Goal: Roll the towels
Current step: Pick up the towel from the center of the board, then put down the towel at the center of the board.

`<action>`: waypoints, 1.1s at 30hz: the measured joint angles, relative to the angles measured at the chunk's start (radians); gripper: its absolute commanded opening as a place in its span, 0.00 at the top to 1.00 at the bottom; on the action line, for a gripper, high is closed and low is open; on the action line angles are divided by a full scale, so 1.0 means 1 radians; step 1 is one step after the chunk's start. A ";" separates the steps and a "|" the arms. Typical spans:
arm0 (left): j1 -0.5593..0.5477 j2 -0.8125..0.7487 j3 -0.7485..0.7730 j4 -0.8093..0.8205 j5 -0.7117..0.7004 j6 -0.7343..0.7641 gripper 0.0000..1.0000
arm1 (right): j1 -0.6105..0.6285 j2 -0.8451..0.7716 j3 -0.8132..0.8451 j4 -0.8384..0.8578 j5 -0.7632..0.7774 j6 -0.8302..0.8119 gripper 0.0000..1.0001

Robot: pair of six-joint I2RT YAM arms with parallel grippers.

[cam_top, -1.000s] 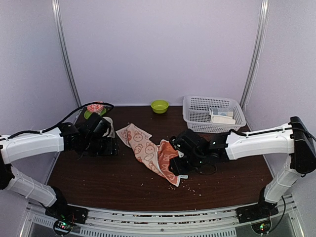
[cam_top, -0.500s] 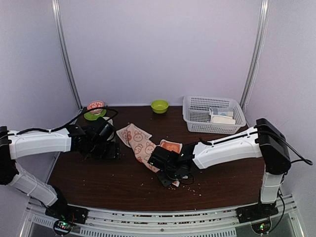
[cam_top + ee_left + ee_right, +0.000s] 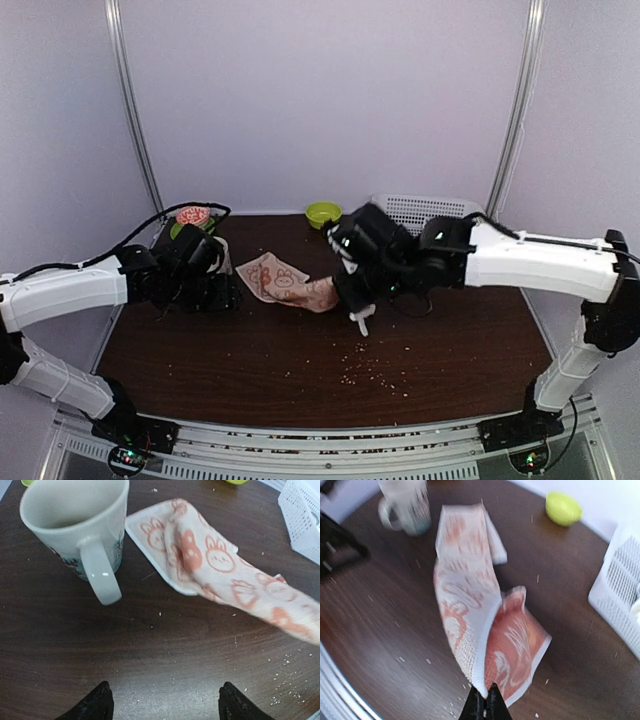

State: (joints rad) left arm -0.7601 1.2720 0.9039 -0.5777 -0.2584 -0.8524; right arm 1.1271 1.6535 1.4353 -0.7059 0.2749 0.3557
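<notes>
Nothing is rolled yet. The rabbit-print towel point(image 3: 470, 595) hangs open and creased, and no second towel shows in any view, so I judge the whole job is left. My right gripper point(image 3: 484, 701) is pinched together on the towel's near corner, holding that end above the surface point(image 3: 150, 650). The far end lies flat at about 10 o'clock from it in the top view, just beside the mug point(image 3: 75, 525). My left gripper point(image 3: 165, 705) hovers with jaws well apart, holding nothing, the mug at its 11 o'clock.
</notes>
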 measured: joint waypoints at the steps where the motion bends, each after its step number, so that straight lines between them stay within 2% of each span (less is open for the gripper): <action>1: 0.000 -0.016 0.010 -0.011 -0.007 0.001 0.27 | -0.003 -0.033 0.077 -0.011 -0.001 -0.029 1.00; 4: 0.000 -0.099 0.043 -0.030 -0.035 0.003 0.28 | -0.006 -0.166 0.270 0.004 -0.026 -0.092 1.00; 7: 0.000 -0.219 0.055 -0.021 -0.062 0.003 0.28 | -0.006 -0.335 0.325 0.032 -0.039 -0.126 1.00; 10: 0.000 -0.313 0.050 -0.003 -0.073 0.003 0.28 | -0.021 -0.461 0.248 0.057 -0.023 -0.126 1.00; 13: 0.000 -0.337 0.024 0.037 -0.058 0.008 0.27 | -0.053 -0.512 0.055 0.084 -0.015 -0.100 1.00; 17: -0.014 -0.246 -0.013 0.080 0.029 0.038 0.27 | -0.094 -0.478 -0.291 0.087 -0.033 -0.034 1.00; 20: -0.082 -0.111 -0.013 0.107 0.078 0.076 0.27 | -0.163 -0.498 -0.446 0.060 -0.051 0.016 1.00; 25: -0.251 0.104 0.041 0.137 0.147 0.190 0.27 | -0.296 -0.608 -0.529 0.096 -0.050 0.098 1.00; 29: -0.370 0.213 0.114 0.168 0.192 0.296 0.24 | -0.364 -0.637 -0.556 0.143 -0.048 0.166 1.00; 33: -0.418 0.278 0.161 0.211 0.227 0.360 0.24 | -0.454 -0.606 -0.570 0.213 -0.060 0.225 1.00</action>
State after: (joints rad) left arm -1.1782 1.5505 1.0653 -0.3664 -0.0319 -0.4919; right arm 0.6735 1.0473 0.8654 -0.4927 0.2153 0.5804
